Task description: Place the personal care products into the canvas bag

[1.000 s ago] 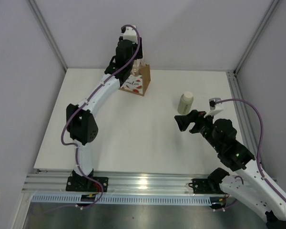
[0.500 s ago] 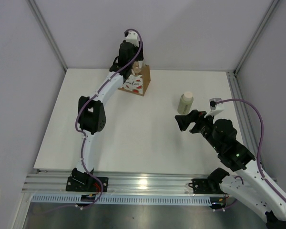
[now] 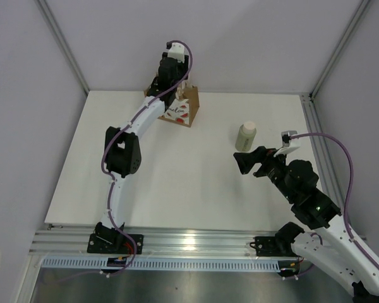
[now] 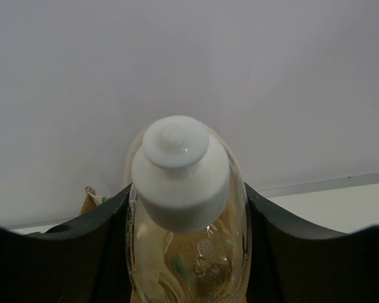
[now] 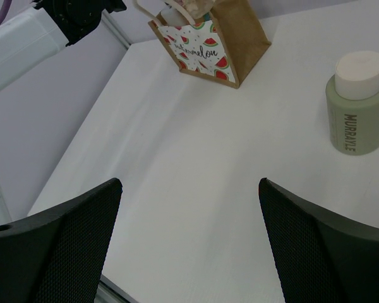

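The canvas bag stands at the far back of the table, its watermelon-print panel facing front; it also shows in the right wrist view. My left gripper is over the bag's mouth, shut on the amber bottle with white cap, which fills the space between the jaws. The pale olive-beige bottle with cream cap stands upright right of centre, and shows in the right wrist view. My right gripper is open and empty, just in front of that bottle. The peach bottle and the jar are not in view.
An edge of the bag shows beside the left jaw. White walls close in the table at the back and sides. A metal rail runs along the near edge.
My left arm has moved down, carrying the amber bottle lower over the bag. The right gripper has shifted slightly.
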You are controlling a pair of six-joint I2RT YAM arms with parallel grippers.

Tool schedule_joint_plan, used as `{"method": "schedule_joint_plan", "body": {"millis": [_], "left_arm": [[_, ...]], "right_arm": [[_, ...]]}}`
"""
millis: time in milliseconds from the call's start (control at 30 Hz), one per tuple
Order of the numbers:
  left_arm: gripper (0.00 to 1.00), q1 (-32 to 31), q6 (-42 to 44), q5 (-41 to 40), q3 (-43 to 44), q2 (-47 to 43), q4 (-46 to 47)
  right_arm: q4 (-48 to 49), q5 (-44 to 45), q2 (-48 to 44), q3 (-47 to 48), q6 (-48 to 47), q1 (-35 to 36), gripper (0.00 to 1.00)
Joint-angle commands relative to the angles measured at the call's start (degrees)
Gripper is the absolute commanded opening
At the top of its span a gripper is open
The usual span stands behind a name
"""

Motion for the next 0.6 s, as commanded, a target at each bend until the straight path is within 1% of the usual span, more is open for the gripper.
{"method": "schedule_joint_plan", "body": {"millis": [0,200,400,533,567], "left_arm": [[0.01,1.1,6.5,-5.6,0.2,-4.6,11.1],[0.00,1.5,5.2,-4.3,-0.1,-4.8,8.8],[0.00,1.6,3.5,-1.0,-1.1,-3.6,7.7],[0.01,1.6,4.5,-2.5,-1.1,-2.5,9.0],[0.00,1.6,4.9,-4.4,-1.1,-2.4,9.2]], "right_arm": [[0.8,-0.6,-0.8,0.0,0.1,0.0,0.93],[0.9,-1.1,-1.5,0.0,0.3,0.0,0.93],[1.0,-1.4,-1.7,-0.1,0.4,0.0,0.93],[1.1,-1.6,-1.6,-0.2,0.5,0.0,0.93],[1.1,-1.7,-1.6,-0.2,0.5,0.0,0.93]]}}
